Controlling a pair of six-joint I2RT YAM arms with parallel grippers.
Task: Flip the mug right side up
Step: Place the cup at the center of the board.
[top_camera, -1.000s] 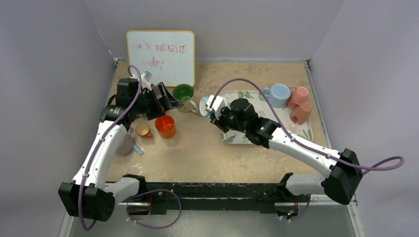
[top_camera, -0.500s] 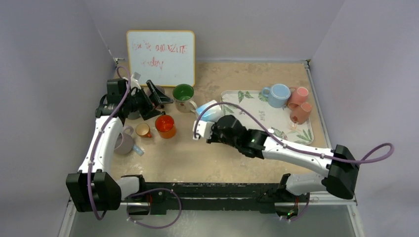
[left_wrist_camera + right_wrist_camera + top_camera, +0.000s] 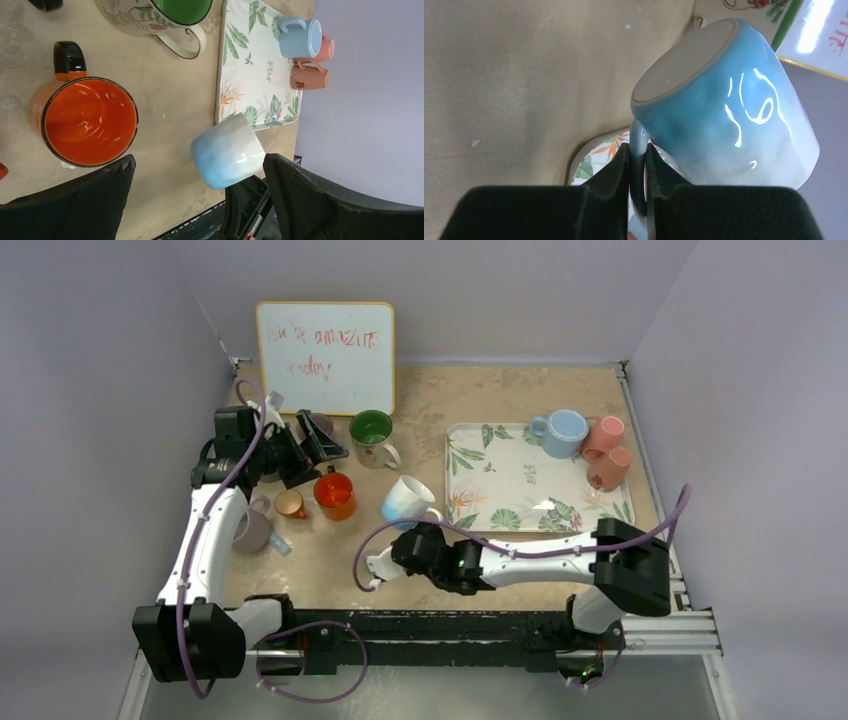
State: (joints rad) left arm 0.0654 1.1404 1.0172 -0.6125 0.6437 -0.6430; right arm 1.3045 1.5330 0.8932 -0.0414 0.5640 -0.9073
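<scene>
Right jaws are clamping the tilted blue mug (image 3: pixel 408 502) by its handle (image 3: pixel 638 150); left jaws, at ten o'clock, are standing wide open.

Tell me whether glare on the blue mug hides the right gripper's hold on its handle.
Right wrist: bright streaks on the blue mug body only; handle sharp, clamped in the right gripper. Left wrist: mug evenly lit, sharp. Top external: mug small but clear.

soft, even light from above; shadows are faint. the top view is a little grainy, the whiteboard (image 3: pixel 325 355) writing hardly legible. white glare streaks curl on the blue mug (image 3: pixel 724 115) in the right wrist view. the left gripper's fingers (image 3: pixel 75 205) look blurred, perhaps too near.
</scene>
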